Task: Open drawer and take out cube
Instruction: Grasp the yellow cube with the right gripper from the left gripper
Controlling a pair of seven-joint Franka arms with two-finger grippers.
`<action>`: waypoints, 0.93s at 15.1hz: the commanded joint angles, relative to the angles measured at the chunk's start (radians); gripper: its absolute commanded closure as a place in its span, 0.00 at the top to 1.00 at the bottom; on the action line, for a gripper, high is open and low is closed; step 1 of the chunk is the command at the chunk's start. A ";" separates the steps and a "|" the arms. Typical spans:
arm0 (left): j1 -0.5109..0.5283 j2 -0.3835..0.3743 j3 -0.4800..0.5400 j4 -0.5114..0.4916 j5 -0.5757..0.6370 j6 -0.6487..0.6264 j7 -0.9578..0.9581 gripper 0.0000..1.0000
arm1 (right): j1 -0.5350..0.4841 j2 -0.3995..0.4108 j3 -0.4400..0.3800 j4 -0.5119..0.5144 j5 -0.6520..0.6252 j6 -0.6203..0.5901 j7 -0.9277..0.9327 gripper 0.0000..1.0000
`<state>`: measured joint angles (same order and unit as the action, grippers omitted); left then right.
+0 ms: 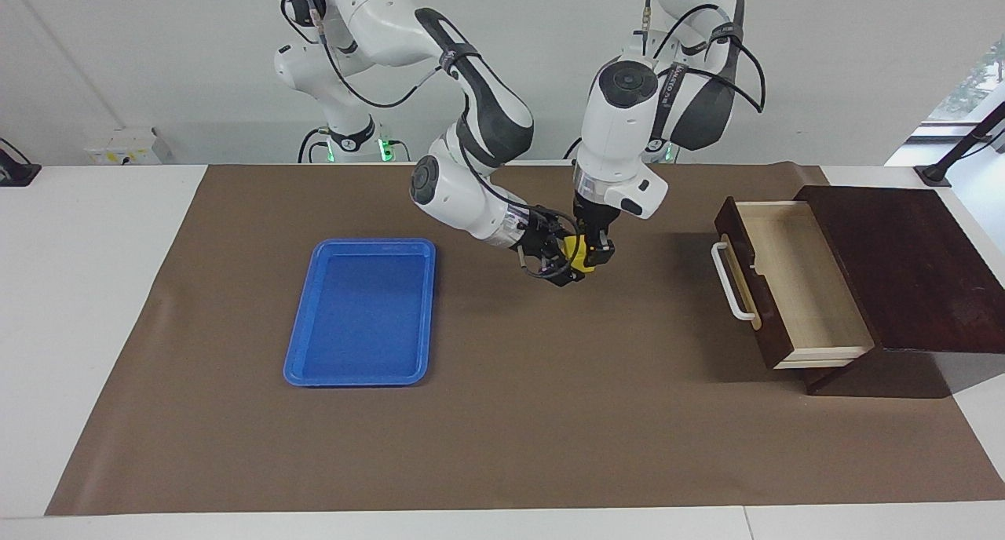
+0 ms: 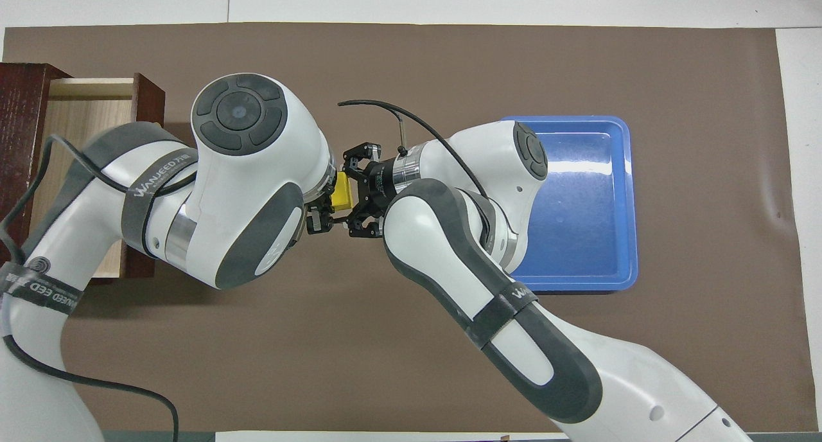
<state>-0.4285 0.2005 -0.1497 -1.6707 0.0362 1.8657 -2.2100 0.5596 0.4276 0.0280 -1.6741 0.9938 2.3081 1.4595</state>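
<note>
Cube (image 1: 575,254) half hidden between both claws, up over mid-tabletop, slightly nearer the edge away from the robots. Left claw (image 1: 594,256) pinching cube from above. Right claw (image 1: 567,264) around cube sideways, grip unclear. Drawer (image 1: 793,281) pulled open at left arm's end.

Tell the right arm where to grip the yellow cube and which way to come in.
Grip the cube on the faces the left gripper leaves free. That gripper hangs down onto it from above, in the air over the brown mat, so the right gripper should come in sideways from the blue tray's end, fingers around the exposed faces.
</note>
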 commanded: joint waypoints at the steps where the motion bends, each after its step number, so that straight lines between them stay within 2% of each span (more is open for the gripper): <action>1: -0.015 -0.015 0.015 -0.015 0.025 0.024 -0.007 0.00 | -0.004 0.010 0.006 0.030 -0.026 -0.012 0.047 0.00; 13: -0.015 -0.013 0.015 -0.009 0.025 0.038 0.019 0.00 | -0.037 0.010 -0.005 0.074 -0.026 -0.048 0.048 0.00; 14: -0.013 -0.013 0.015 -0.006 0.025 0.036 0.019 0.08 | -0.038 0.010 -0.005 0.074 -0.027 -0.055 0.048 0.00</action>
<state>-0.4293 0.1959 -0.1485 -1.6564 0.0399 1.8901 -2.2011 0.5520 0.4304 0.0183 -1.6422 0.9750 2.3006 1.4617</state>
